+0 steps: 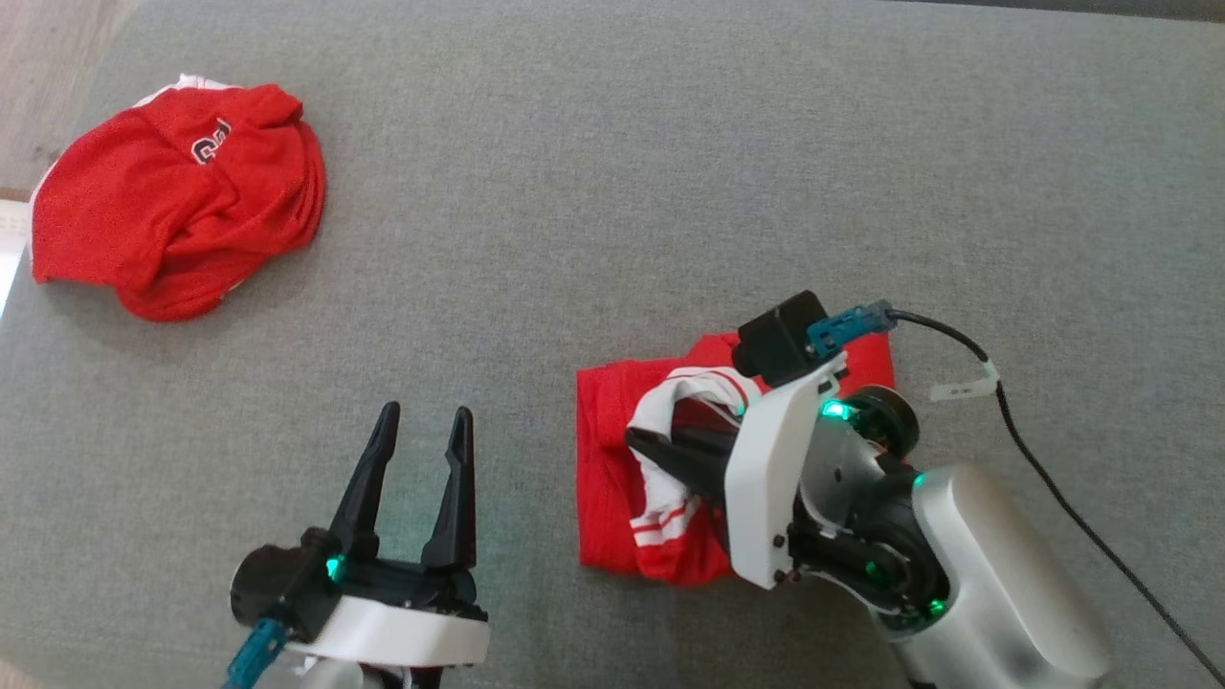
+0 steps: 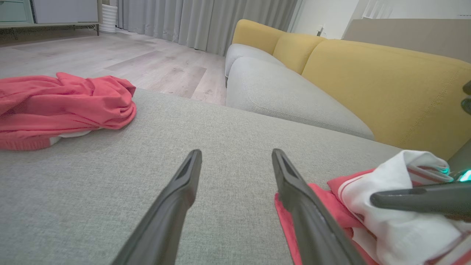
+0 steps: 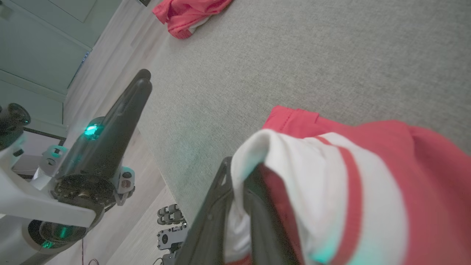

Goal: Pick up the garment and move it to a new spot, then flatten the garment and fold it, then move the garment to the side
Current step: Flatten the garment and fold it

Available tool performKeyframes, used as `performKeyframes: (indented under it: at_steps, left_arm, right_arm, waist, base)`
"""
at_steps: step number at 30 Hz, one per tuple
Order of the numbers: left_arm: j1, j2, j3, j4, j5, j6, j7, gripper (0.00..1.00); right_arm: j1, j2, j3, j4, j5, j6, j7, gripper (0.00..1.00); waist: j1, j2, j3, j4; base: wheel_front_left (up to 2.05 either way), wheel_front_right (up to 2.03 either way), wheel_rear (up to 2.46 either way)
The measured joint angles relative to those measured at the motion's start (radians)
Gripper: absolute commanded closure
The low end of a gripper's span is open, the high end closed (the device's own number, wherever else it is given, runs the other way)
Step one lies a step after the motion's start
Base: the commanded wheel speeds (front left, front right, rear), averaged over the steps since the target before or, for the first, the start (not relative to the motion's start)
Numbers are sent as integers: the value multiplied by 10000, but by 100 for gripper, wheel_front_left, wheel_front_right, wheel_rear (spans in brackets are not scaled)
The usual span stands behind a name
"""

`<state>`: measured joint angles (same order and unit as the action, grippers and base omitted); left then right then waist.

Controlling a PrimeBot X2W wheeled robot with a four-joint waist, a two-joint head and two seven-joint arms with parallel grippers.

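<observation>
Hovering at the near left, the left hand [image 1: 426, 411] had its two dark fingers spread wide apart with nothing between them, tips pointing toward the far side. Bare grey cushion [image 1: 670, 144] lay under it and ahead of it. Green light on at its wrist.

Just right of it, near centre-right, lay the folded red garment [image 1: 608, 459], a compact block flat on the cushion, its left edge straight. In the left wrist view that edge sat just beside the left hand's right finger; could not tell whether they touched.

The right hand [image 1: 639, 440] came in from the near right, fingers pointing left across the top of the garment. The fingers were drawn together and clamped on the white striped band [image 1: 670, 392], a white strip with thin red stripes. The band stood raised in a loop off the red cloth below, draped over the fingertips. Right wrist view confirmed white cloth pinched between the two dark fingers.

A black cable [image 1: 1053, 478] ran from the right wrist camera toward the near right edge, with a small white label [image 1: 962, 389] on it.

Far left, well apart from both hands, a crumpled red garment [image 1: 172, 220] sat in a loose heap near the cushion's edge, some white showing at its rim and part of a dark print on top.

Beyond the cushion, in the left wrist view: wood floor [image 2: 110, 55], a yellow sofa back [image 2: 368, 81], grey curtains [image 2: 206, 18].
</observation>
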<state>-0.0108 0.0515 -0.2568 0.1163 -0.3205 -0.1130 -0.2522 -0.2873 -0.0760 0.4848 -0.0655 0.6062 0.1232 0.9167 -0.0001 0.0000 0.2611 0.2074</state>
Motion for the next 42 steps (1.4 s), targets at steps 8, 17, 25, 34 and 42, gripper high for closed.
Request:
performKeyframes:
  at_steps: [8,17,25,34,42]
  left_arm:
    - [-7,0,-17,111,6,4,0,0]
    - [426,0,134,190,174,173,0,0]
    - [664,4,359,119,330,219,0,0]
    - [1007,4,422,109,909,209,0,0]
    - [1165,29,821,600,1461,155,0,0]
  right_arm:
    - [-205,2,337,671,610,0,-1546,0]
    - [-198,15,219,107,757,0,-3292,0]
    - [903,-451,-1371,-1043,-1271,0,-4614,0]
    - [2494,-1641,-3593,-416,-3697,0,-7591,0]
    - [4312,-1045,-5081,1534,-4579,0,-10335,0]
  waist:
    - [0,0,-223,-96]
    - [1,0,-728,-402]
    - [0,0,-1278,-919]
    - [0,0,-1788,-1123]
    - [-1,0,-2400,-825]
  base:
    - [0,0,0]
    - [0,0,0]
    - [0,0,0]
    - [0,0,0]
    - [0,0,0]
